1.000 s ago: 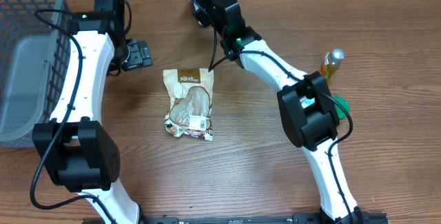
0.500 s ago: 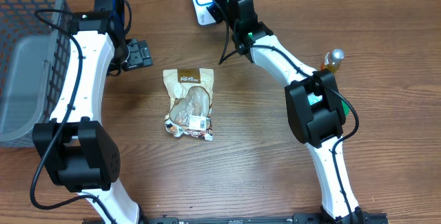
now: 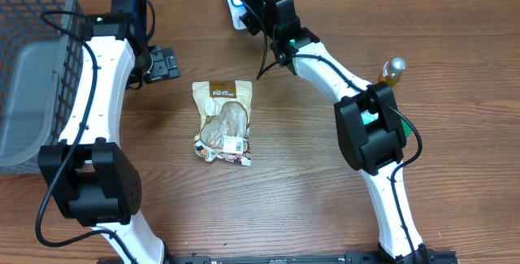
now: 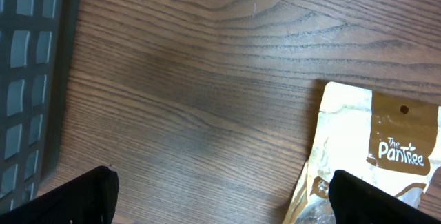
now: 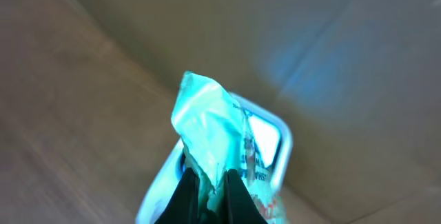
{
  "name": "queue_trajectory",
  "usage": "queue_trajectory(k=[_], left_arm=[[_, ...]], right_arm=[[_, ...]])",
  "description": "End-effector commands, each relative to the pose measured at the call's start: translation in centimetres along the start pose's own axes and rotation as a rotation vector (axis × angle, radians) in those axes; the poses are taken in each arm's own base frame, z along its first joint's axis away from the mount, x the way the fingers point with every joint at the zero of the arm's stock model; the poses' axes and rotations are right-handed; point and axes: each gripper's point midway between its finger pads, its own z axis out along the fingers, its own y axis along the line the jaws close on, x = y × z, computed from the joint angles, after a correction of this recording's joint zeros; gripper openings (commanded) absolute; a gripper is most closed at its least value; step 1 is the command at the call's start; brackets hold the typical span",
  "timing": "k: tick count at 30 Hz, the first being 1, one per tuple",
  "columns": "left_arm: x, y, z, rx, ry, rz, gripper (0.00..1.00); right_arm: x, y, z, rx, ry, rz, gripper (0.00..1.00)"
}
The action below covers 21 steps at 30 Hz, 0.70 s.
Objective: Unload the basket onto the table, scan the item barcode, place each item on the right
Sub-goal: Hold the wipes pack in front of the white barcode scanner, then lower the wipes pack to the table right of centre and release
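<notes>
My right gripper (image 3: 248, 8) is at the table's far edge, shut on a teal packet above a white tray with a blue rim. In the right wrist view its fingertips (image 5: 187, 181) pinch the packet's crumpled teal edge (image 5: 210, 120), and my right gripper (image 5: 209, 177) hides the lower part. A brown "The Pantree" snack bag (image 3: 223, 123) lies flat mid-table with a white barcode label (image 3: 236, 144) near its bottom. My left gripper (image 3: 162, 63) hovers open up and left of the bag. In the left wrist view my left gripper (image 4: 220, 200) has wide-apart jaws over bare wood, and the bag (image 4: 375, 148) is by the right finger.
A grey wire basket (image 3: 32, 69) fills the left side, its wall showing in the left wrist view (image 4: 31, 72). A small bottle with yellow liquid (image 3: 392, 74) and a green object (image 3: 401, 123) stand at the right, beside the right arm.
The right wrist moved the packet aside so the tray's white face shows from above, then shifted it slightly down. The left arm and the snack bag have not moved.
</notes>
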Motion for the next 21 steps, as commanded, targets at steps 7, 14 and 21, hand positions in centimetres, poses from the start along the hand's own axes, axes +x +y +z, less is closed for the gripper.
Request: queue_trajectory(k=[7, 14, 21], left_arm=[[-0.5, -0.1, -1.0, -0.002, -0.034, 0.007, 1.0], [-0.5, -0.1, -1.0, -0.002, -0.034, 0.006, 1.0], [-0.5, -0.1, -1.0, -0.001, -0.034, 0.006, 1.0]], right_arm=[[2.7, 5.0, -1.1, -0.168, 0.164, 0.021, 0.04], [0.3, 4.0, -2.2, -0.148, 0.135, 0.078, 0.04], [-5.2, -2.1, -10.8, -0.085, 0.19, 0.389, 0.04]])
